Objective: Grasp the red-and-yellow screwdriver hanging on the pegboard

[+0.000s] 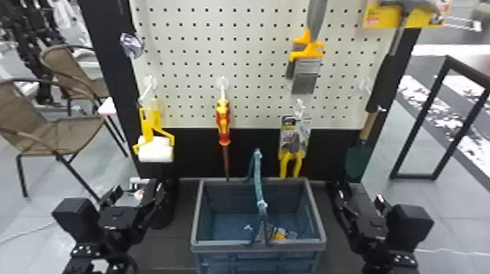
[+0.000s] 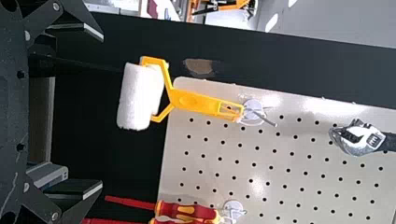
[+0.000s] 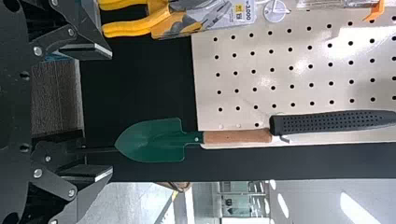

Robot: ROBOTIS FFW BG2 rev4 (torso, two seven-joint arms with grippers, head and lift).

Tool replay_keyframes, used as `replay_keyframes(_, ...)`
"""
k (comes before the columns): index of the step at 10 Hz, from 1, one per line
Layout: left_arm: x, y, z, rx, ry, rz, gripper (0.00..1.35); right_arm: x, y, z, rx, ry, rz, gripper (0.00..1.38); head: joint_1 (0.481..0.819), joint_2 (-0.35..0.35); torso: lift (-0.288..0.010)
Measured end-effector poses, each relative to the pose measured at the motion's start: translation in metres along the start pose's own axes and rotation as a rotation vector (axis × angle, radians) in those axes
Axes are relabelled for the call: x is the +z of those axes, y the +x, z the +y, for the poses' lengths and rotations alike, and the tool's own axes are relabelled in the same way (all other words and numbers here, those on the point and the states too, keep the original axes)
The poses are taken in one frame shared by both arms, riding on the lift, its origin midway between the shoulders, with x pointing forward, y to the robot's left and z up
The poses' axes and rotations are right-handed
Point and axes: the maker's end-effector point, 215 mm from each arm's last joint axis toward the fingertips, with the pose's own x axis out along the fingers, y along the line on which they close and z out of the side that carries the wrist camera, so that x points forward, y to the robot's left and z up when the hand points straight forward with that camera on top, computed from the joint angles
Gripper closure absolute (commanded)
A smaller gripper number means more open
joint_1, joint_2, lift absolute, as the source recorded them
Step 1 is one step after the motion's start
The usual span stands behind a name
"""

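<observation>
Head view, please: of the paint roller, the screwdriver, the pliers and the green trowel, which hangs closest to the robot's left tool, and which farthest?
From the left tool:
1. The yellow paint roller, just above it, at the pegboard's left edge.
2. The red-and-yellow screwdriver, mid-board.
3. The yellow-handled pliers, right of the screwdriver.
4. The green trowel, far right.

Left wrist view: red-and-yellow screwdriver (image 2: pixel 187 213) clipped lengthwise by the picture's edge, only part of the handle showing. Head view: paintbrush (image 1: pixel 305 69) handle runs off the edge at 12 o'clock, and the hammer (image 1: pixel 389 74) head at 1 o'clock is blurred and clipped. Small items inside the basket (image 1: pixel 255 245) at 6 o'clock are too blurred to identify.
</observation>
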Motion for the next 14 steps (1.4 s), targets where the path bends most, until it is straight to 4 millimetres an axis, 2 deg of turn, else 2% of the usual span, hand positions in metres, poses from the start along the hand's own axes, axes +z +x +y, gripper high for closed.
replay_keyframes(8, -0.003, 0.004, -0.006, -0.035, -0.003, 0.017, 0.19, 0.001, 0.000, 0.000, 0.001, 0.000, -0.005, 0.40, 0.549, 0.000, -0.100)
replay_keyframes(12, 0.005, 0.039, -0.015, -0.205, -0.022, 0.026, 0.19, 0.003, -0.001, 0.002, 0.004, 0.001, -0.011, 0.40, 0.549, 0.000, -0.100)
replay_keyframes(14, 0.013, 0.054, -0.020, -0.237, -0.034, 0.022, 0.19, 0.004, 0.000, 0.004, 0.009, 0.001, -0.014, 0.40, 0.549, 0.000, -0.100)
